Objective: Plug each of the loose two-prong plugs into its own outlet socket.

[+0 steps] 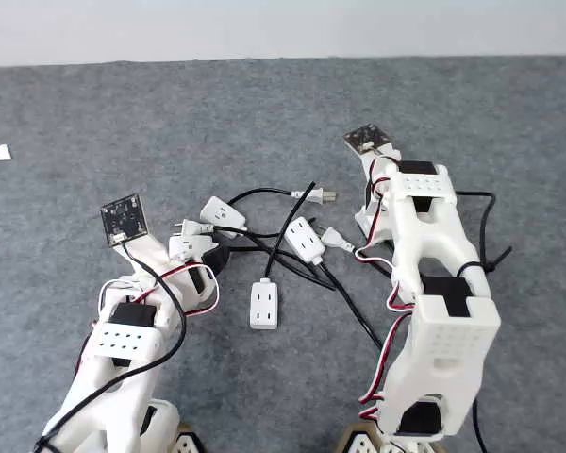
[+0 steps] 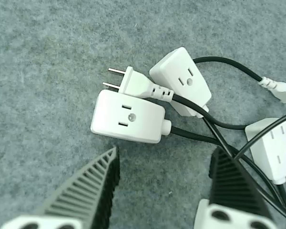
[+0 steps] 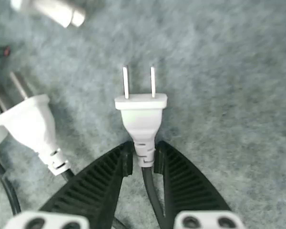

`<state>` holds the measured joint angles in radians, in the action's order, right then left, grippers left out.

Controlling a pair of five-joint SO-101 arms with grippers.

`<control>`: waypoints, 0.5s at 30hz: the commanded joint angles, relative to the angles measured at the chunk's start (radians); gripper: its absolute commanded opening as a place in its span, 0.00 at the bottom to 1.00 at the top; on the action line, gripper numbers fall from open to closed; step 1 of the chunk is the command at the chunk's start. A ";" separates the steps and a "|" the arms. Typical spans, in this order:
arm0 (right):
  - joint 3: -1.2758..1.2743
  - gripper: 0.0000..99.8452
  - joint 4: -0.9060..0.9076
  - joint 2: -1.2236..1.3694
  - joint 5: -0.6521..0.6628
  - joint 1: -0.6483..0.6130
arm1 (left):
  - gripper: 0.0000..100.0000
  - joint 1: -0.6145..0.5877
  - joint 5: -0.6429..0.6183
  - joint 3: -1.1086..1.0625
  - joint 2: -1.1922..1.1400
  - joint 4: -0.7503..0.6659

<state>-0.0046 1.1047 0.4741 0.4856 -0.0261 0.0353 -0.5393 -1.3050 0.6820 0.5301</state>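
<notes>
My right gripper point(image 3: 143, 148) is shut on the cable end of a white two-prong plug point(image 3: 140, 114), whose prongs point away over the carpet. A second loose plug point(image 3: 31, 121) lies beside it. My left gripper point(image 2: 167, 155) hangs open just above a white single outlet point(image 2: 127, 117). A loose plug point(image 2: 133, 85) lies touching that outlet, with another single outlet point(image 2: 181, 81) behind it. In the high view, two double outlets point(image 1: 307, 239) point(image 1: 264, 304) lie between the arms. One plug point(image 1: 316, 195) lies farther back and another plug point(image 1: 335, 239) lies by the right arm point(image 1: 424, 236).
Black cables point(image 1: 264, 250) cross and tangle among the outlets in the middle of the grey carpet point(image 1: 264, 113). A double outlet point(image 2: 276, 148) sits close to my left gripper's finger. Small white scraps point(image 1: 0, 151) lie at the far left.
</notes>
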 commanded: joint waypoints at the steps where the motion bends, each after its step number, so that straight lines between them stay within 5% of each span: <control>1: 0.026 0.08 0.025 -0.013 0.002 -0.004 | 0.28 -0.003 0.009 0.031 -0.002 -0.021; 4: 0.026 0.01 0.013 -0.013 -0.032 0.016 | 0.28 -0.003 0.009 0.031 -0.002 -0.021; 15: 0.046 0.01 0.151 -0.176 -0.091 0.145 | 0.28 -0.003 0.040 0.031 -0.002 -0.021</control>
<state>-0.0061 1.1876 0.4281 0.4043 0.0829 0.0368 -0.5178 -1.3050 0.6820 0.5301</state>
